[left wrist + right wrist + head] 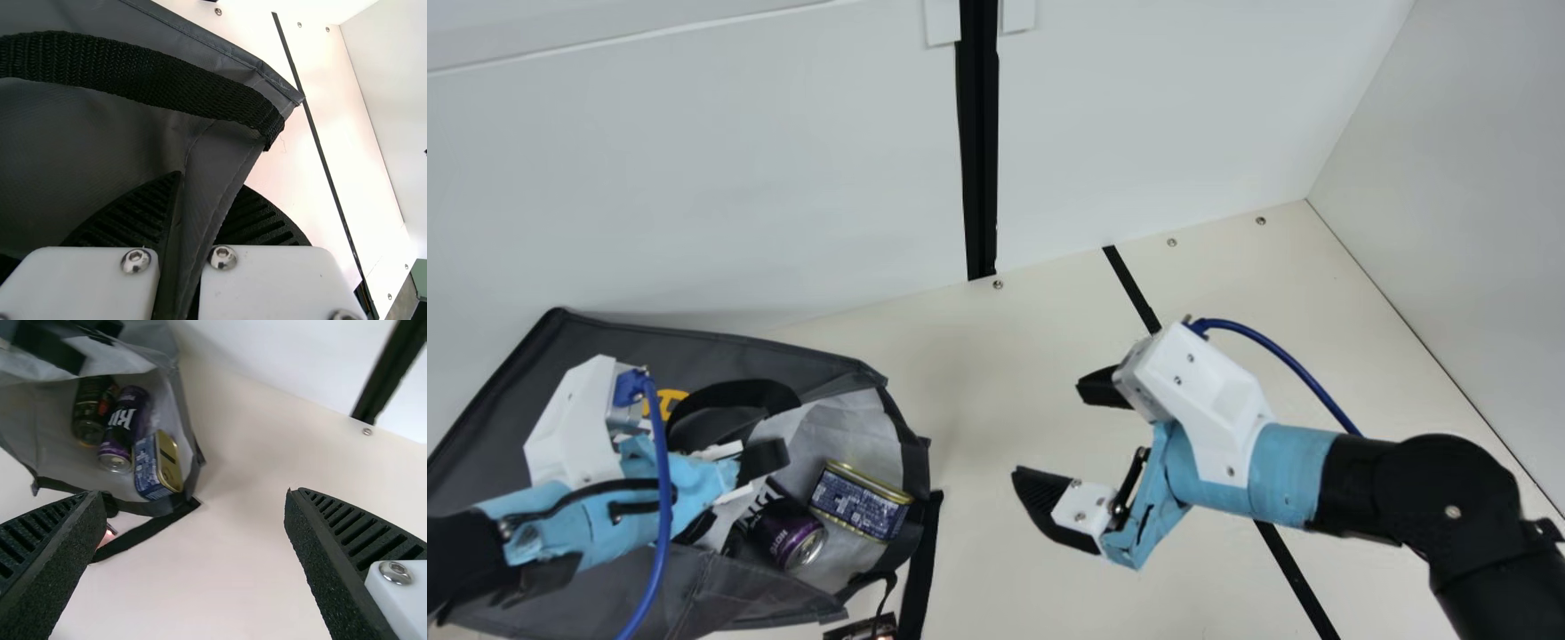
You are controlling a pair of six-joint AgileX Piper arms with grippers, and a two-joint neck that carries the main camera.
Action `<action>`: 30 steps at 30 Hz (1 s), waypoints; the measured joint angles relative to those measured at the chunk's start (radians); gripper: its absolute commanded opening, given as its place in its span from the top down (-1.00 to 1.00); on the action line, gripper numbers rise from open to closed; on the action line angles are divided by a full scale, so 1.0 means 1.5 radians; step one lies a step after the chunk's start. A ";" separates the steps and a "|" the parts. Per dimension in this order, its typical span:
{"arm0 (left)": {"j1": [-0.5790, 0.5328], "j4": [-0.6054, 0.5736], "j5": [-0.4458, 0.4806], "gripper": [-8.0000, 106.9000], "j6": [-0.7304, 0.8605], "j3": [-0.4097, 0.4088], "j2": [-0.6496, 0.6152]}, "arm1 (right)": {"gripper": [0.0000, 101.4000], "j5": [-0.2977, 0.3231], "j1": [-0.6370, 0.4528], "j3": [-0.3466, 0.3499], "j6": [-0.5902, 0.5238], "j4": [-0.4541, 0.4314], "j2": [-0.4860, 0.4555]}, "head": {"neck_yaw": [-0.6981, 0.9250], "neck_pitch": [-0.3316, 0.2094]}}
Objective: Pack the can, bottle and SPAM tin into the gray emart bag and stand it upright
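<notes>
Left gripper (pixel 767 457) pinches, right gripper (pixel 1048 432) hangs with jaws wide

The bag (pixel 614 342) is dark gray with black edging, a yellow mark (pixel 671 399) and a pale gray lining (pixel 854 427). Inside the bag, the purple can (pixel 120 437) has white lettering and a silver end; the tin (pixel 157 465) is dark blue with white print and gold metal; a shaded cylinder (pixel 90 407) looks dark green, patched red. Beside the bag, the table (pixel 978 382) is cream, striped black.
</notes>
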 measured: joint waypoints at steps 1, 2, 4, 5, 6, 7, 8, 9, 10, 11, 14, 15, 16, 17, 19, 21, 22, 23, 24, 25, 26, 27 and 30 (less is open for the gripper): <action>0.000 0.000 0.000 1.00 0.000 0.000 0.000 | -0.87 0.001 -0.008 0.000 0.005 -0.005 -0.006 | 0.000 0.000; 0.000 0.000 0.000 1.00 0.000 0.000 0.000 | -0.87 0.000 -0.015 0.000 0.012 -0.011 -0.011 | 0.000 0.000; 0.000 0.000 0.000 1.00 0.000 0.000 0.000 | -0.87 0.000 -0.029 0.001 0.024 -0.021 -0.020 | 0.000 0.000; 0.000 0.000 0.000 1.00 0.000 0.000 0.000 | -0.87 -0.001 -0.037 0.002 0.031 -0.029 -0.026 | 0.000 0.000; 0.000 0.000 0.000 1.00 0.000 0.000 0.000 | -0.87 -0.001 -0.042 0.002 0.037 -0.035 -0.030 | 0.000 0.000; 0.000 0.000 0.000 1.00 0.000 0.000 0.000 | -0.87 -0.002 -0.049 0.003 0.042 -0.041 -0.035 | 0.000 0.000; 0.000 0.000 0.000 1.00 0.000 0.000 0.000 | -0.87 -0.003 -0.056 0.004 0.051 -0.048 -0.040 | 0.001 0.000; 0.000 0.000 0.000 1.00 0.000 0.000 0.000 | -0.87 -0.003 -0.061 0.004 0.058 -0.055 -0.044 | 0.000 0.000; 0.000 0.000 0.000 1.00 0.000 0.000 0.000 | -0.87 -0.005 -0.068 0.004 0.065 -0.064 -0.048 | 0.000 0.000; 0.000 0.000 0.000 1.00 0.000 0.000 0.000 | -0.87 -0.008 -0.075 0.004 0.073 -0.072 -0.052 | 0.000 0.000; 0.000 0.000 0.000 1.00 0.000 0.000 0.000 | -0.87 -0.015 -0.093 0.004 0.096 -0.099 -0.064 | 0.001 0.000; 0.000 0.000 0.000 1.00 0.000 0.000 0.000 | -0.87 -0.018 -0.097 0.004 0.105 -0.106 -0.067 | 0.001 0.000; 0.000 0.000 0.000 1.00 0.000 0.000 0.000 | -0.87 -0.021 -0.102 0.004 0.114 -0.118 -0.070 | 0.001 0.000; 0.000 0.000 0.000 1.00 0.000 0.000 0.000 | -0.87 -0.023 -0.108 0.004 0.124 -0.128 -0.074 | 0.001 0.000; 0.000 0.000 0.000 1.00 0.000 0.000 0.000 | -0.87 -0.027 -0.115 0.004 0.141 -0.150 -0.080 | 0.001 0.000; 0.000 0.000 0.000 1.00 0.000 0.000 0.000 | -0.87 -0.029 -0.123 0.004 0.162 -0.174 -0.088 | 0.000 0.000; 0.000 0.000 0.000 1.00 0.000 0.000 0.000 | -0.87 -0.029 -0.126 0.004 0.169 -0.184 -0.091 | 0.000 0.000; 0.000 0.000 0.000 1.00 0.000 0.000 0.000 | -0.87 -0.031 -0.130 0.004 0.180 -0.197 -0.094 | 0.000 0.000; 0.000 0.000 0.000 1.00 0.000 0.000 0.000 | -0.87 -0.031 -0.133 0.004 0.191 -0.208 -0.098 | 0.000 0.000; 0.000 0.000 0.000 1.00 0.000 0.000 0.000 | -0.87 -0.032 -0.134 0.003 0.201 -0.220 -0.100 | 0.000 0.000; 0.000 0.000 0.000 1.00 0.000 0.000 0.000 | -0.87 -0.034 -0.137 0.002 0.213 -0.232 -0.103 | 0.000 0.000; 0.000 0.000 0.000 1.00 0.000 0.000 0.000 | -0.87 -0.035 -0.139 0.001 0.223 -0.246 -0.106 | 0.000 0.000; 0.000 0.000 0.000 1.00 0.000 0.000 0.000 | -0.87 -0.037 -0.145 -0.002 0.256 -0.287 -0.112 | 0.000 0.000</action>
